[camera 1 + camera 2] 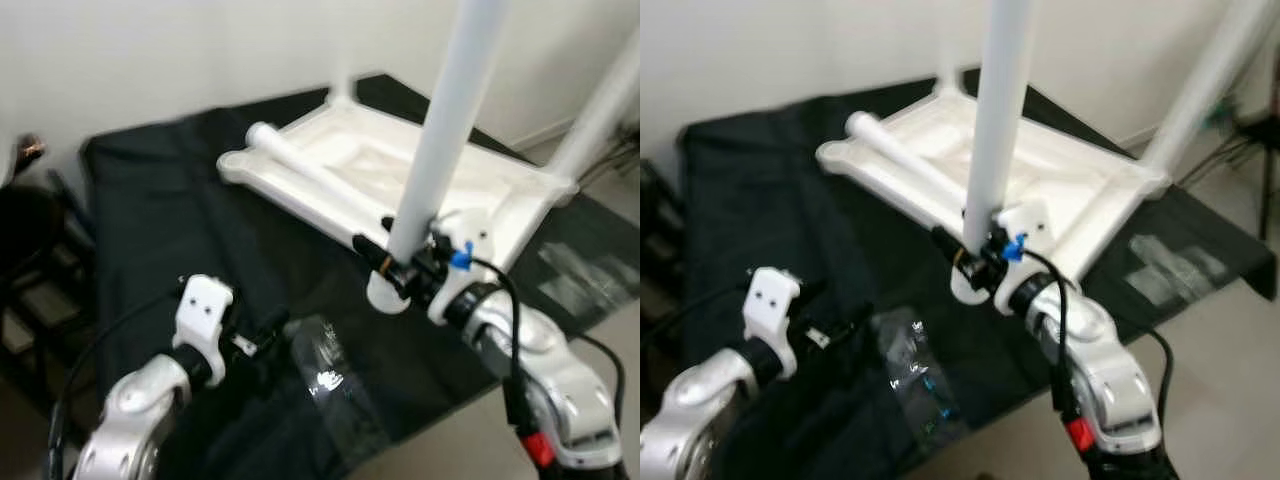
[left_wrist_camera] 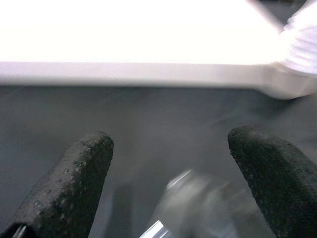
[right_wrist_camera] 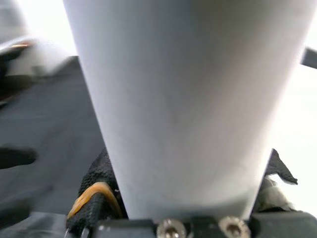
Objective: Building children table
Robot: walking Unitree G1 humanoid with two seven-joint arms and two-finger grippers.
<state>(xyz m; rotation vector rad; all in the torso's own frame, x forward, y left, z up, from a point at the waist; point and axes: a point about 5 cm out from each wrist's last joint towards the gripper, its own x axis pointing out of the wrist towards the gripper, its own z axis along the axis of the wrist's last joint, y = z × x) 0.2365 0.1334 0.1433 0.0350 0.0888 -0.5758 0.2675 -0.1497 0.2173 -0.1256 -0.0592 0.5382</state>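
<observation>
Cloth [image 1: 150, 220], dark, covers the work table under the upturned white tabletop [image 1: 400, 180]. Right pincer [image 1: 405, 265] pinches an upright leg [image 1: 450, 120] at that tabletop's near corner. Another leg [image 1: 300, 160] lies across it. Left pincer [image 2: 168, 163], spread, hovers over a plastic bag [image 1: 325, 375].

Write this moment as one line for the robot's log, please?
right gripper: shut on white table leg, upright | left gripper: open, above plastic bag | tabletop: upside down on dark cloth
</observation>
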